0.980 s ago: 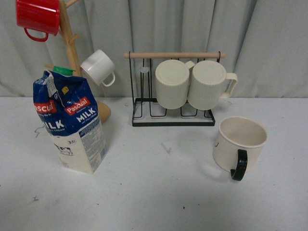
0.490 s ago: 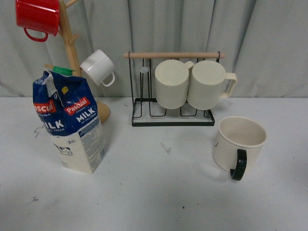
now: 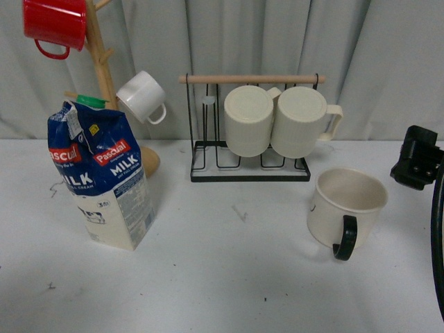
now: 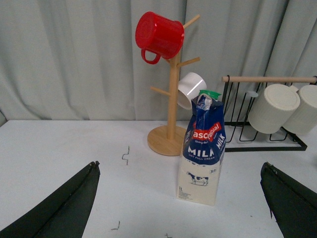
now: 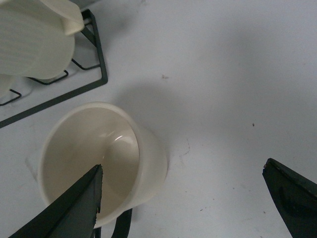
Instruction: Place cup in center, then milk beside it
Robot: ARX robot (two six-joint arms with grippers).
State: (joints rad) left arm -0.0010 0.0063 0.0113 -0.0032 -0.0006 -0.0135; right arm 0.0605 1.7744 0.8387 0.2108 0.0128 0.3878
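The cup [image 3: 345, 206], a wide cream mug, stands upright on the right of the table, its dark handle [image 3: 345, 238] turned toward the front. The milk [image 3: 104, 182], a blue and white carton with a green cap, stands on the left. My right arm [image 3: 416, 158] shows at the right edge, just beside and above the cup. My right gripper [image 5: 183, 164] is open to the right of the cup [image 5: 148, 148]. My left gripper [image 4: 181, 163] is open, with the milk [image 4: 202, 148] standing some way ahead between its fingers.
A wooden mug tree [image 3: 104, 66] with a red mug [image 3: 55, 24] and a small white mug [image 3: 142, 96] stands behind the milk. A black wire rack [image 3: 250, 170] holding two ribbed cream mugs [image 3: 274, 121] stands at the back centre. A grey curtain hangs behind the white table [image 3: 229, 277].
My right arm has come into the front view at the right edge, beside the cup. The cup and the milk have not moved.
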